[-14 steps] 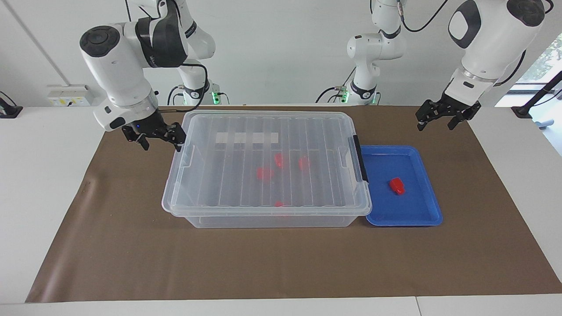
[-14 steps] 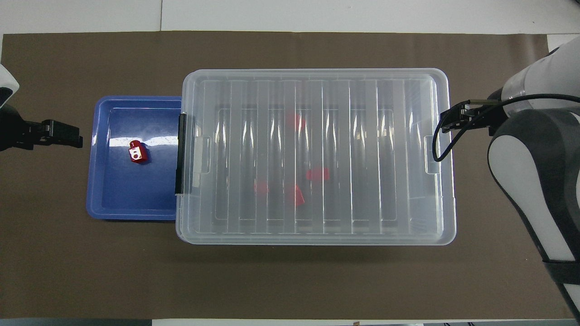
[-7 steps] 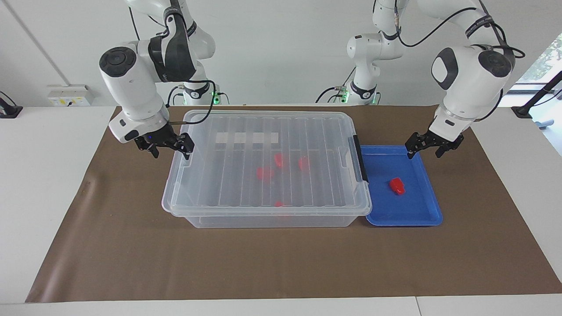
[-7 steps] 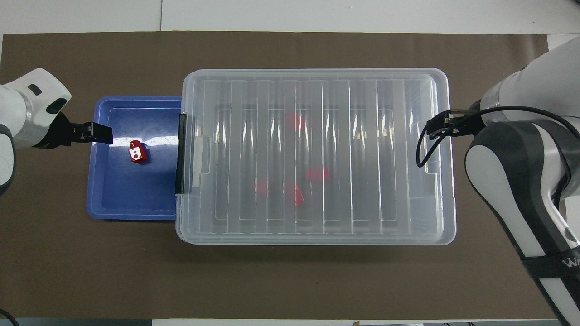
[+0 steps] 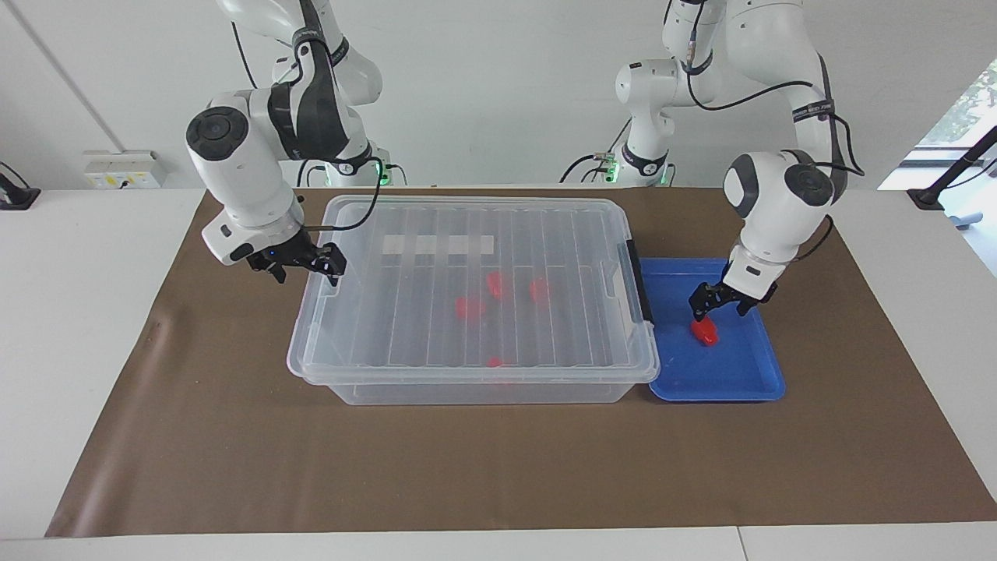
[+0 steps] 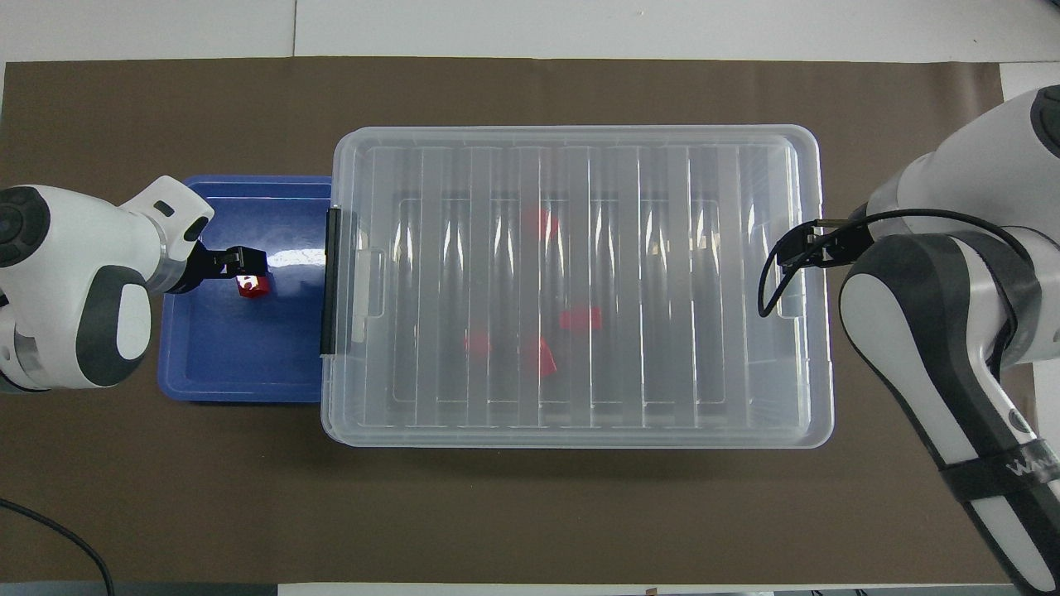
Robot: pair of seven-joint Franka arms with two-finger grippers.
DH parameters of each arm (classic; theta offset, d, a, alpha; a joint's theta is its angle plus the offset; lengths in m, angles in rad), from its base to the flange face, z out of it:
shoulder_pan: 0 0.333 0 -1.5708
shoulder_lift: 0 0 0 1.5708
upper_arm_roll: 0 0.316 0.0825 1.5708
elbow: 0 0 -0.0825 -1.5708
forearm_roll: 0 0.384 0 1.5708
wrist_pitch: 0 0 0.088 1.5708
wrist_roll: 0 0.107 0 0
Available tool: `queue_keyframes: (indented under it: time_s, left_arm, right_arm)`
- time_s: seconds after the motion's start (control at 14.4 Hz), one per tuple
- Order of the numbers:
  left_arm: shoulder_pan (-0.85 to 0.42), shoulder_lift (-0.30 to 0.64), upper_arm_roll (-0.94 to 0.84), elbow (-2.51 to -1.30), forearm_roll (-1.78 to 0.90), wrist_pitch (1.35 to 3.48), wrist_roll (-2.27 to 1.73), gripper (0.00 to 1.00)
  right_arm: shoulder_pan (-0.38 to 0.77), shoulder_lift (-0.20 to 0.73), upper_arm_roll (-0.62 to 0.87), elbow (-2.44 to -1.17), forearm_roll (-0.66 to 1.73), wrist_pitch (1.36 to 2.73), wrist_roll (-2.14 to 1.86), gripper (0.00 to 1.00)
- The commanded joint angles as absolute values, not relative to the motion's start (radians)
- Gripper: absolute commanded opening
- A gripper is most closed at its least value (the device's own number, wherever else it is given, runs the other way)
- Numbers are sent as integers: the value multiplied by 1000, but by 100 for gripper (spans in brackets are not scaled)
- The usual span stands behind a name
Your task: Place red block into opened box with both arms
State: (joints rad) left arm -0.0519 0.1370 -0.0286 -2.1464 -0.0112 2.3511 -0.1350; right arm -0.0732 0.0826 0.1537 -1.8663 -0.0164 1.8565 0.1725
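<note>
— What has changed at the table (image 5: 498, 467)?

— The left end effector (image 5: 723, 305), a second ago up near the table's edge, has swung down into the shallow blue plastic tray (image 5: 748, 382). It now hangs right above the small bright red plastic block (image 5: 705, 333), fingers apart, nothing between them. The right end effector (image 5: 300, 266) has meanwhile drifted in over the end rim of the large clear plastic storage box (image 5: 475, 389) at the right arm's end of the table, fingers also apart and holding nothing.

— And the block itself?

— It has not moved. It lies on the tray floor, beside the box's black latch (image 5: 640, 284) end. From above, the left end effector (image 6: 248, 263) overlaps the block (image 6: 253, 286), so the fingertips look lined up on it; whether they already touch it, I cannot tell.

— So what does that mean for the job?

— By my reading, pick-up is about to begin, while the right arm sets up to lift the ribbed see-through lid (image 5: 467, 280), which sits flat on the box. Several red pieces (image 5: 470, 307) already show inside through the plastic.
</note>
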Motion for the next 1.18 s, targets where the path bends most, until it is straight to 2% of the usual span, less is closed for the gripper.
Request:
queue_keyframes:
  time_s: [0.0,0.14,0.7,0.77,0.84,0.91,1.11]
  left_arm:
    - [-66,176,-23,-2181,5,2439,-199,100]
    - [-74,201,-23,-2189,5,2460,-212,100]
    - [-95,183,-21,-2192,5,2412,-259,100]
    - [-95,180,-20,-2192,5,2407,-259,64]
    - [-94,178,-20,-2194,5,2405,-267,23]
    - [-86,178,-21,-2192,5,2408,-285,0]
    - [-77,176,-20,-2177,5,2405,-281,0]
  right_arm:
    - [-87,54,127,-1916,-14,1884,101,100]
    - [-87,45,120,-1937,-14,1905,92,100]
    - [-87,43,29,-1944,-14,1928,-51,100]
    - [-87,44,22,-1941,-14,1928,-61,100]
    - [-87,44,14,-1940,-14,1930,-78,100]
    - [-87,46,2,-1937,-14,1930,-98,100]
    - [-87,46,-28,-1936,-15,1930,-150,100]
